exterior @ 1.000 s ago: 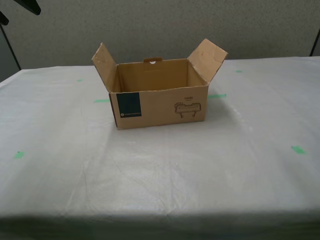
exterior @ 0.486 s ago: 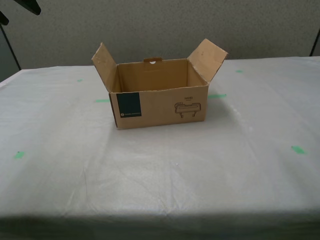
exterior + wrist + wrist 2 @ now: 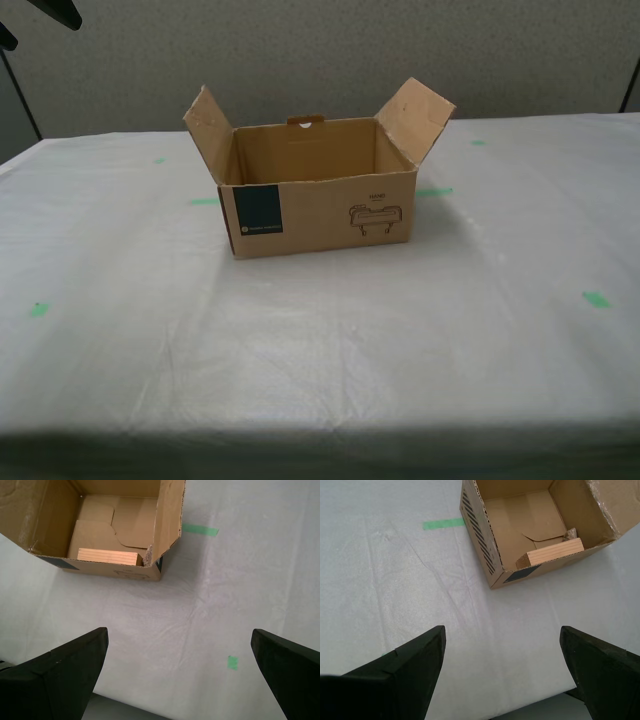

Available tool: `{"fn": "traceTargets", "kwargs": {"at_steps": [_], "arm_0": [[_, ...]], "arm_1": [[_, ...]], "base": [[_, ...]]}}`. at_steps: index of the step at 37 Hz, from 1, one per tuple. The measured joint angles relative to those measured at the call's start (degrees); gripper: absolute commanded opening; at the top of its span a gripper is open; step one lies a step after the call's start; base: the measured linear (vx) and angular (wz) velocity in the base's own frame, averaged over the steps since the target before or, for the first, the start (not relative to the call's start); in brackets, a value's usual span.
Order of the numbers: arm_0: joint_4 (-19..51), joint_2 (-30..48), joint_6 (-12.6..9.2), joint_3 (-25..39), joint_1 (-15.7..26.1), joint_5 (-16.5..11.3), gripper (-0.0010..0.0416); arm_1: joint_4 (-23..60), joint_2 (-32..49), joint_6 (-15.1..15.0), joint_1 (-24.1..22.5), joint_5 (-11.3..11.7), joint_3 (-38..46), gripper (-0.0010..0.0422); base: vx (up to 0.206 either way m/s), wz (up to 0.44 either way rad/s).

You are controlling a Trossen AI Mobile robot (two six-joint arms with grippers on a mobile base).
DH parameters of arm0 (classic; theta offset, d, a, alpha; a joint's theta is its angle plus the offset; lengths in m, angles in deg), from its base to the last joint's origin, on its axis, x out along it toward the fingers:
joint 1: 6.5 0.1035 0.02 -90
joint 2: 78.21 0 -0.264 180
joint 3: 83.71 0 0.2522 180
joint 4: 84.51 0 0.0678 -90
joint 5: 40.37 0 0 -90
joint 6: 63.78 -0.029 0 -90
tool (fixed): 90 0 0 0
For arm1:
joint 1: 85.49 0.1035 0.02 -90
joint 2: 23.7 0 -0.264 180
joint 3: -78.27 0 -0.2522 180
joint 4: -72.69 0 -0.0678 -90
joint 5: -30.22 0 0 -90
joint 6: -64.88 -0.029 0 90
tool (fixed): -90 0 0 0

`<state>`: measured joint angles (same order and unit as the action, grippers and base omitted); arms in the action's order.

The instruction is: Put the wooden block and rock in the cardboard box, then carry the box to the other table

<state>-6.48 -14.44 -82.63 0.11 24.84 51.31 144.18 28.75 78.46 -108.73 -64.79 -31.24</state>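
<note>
Cardboard box (image 3: 318, 215) on other table (image 3: 400, 330), holding wooden block (image 3: 110, 557); both hands released, well apart from box.

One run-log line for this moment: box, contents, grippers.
brown cardboard box: open, on white-covered table | pale wooden block: inside | speckled rock: inside | my first gripper: open, empty | my second gripper: open, empty
</note>
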Motion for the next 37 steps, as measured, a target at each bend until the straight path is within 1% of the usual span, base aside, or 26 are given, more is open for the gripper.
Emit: {"fn": "traceTargets", "kwargs": {"at_steps": [37], "arm_0": [[0.00, 0.00, -0.02, 0.00, -0.02, 0.00, 0.0399]], "arm_1": [[0.00, 0.00, 0.00, 0.00, 0.00, 0.00, 0.0309]], "base": [[0.000, 0.000]]}}
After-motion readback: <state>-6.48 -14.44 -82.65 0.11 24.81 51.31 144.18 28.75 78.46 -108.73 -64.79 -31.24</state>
